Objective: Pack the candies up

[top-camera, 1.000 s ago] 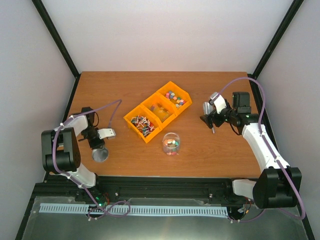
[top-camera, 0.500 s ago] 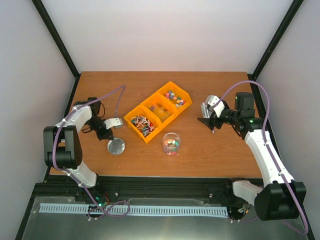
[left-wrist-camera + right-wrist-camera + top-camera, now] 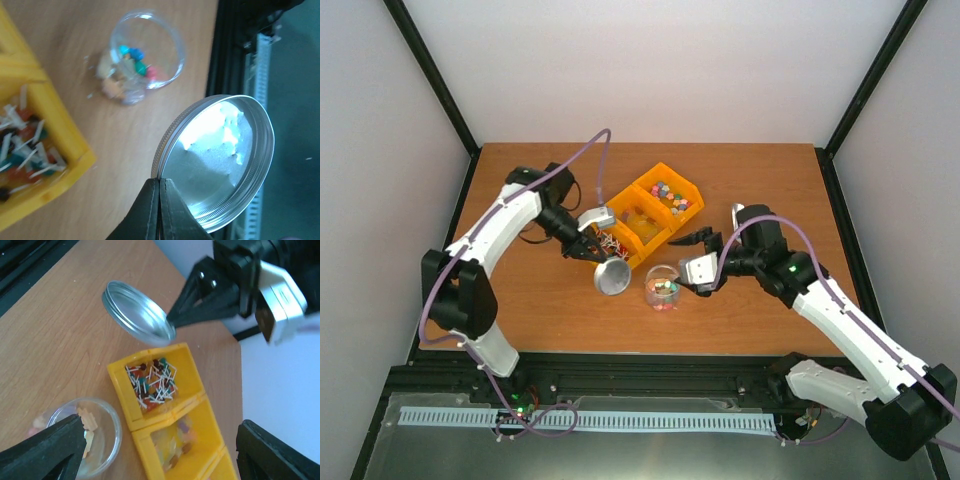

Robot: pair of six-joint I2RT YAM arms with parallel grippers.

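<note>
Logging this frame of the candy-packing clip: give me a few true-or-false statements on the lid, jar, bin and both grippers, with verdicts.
1. The left gripper is shut on the rim of the metal lid. True.
2. The clear jar is capped. False: its mouth is open, and the lid is held in the air apart from it.
3. The right gripper stands open next to the jar. True.
4. The jar is empty. False: some candies lie at its bottom.
5. The yellow bin has two compartments. False: it has three in a row.
</note>
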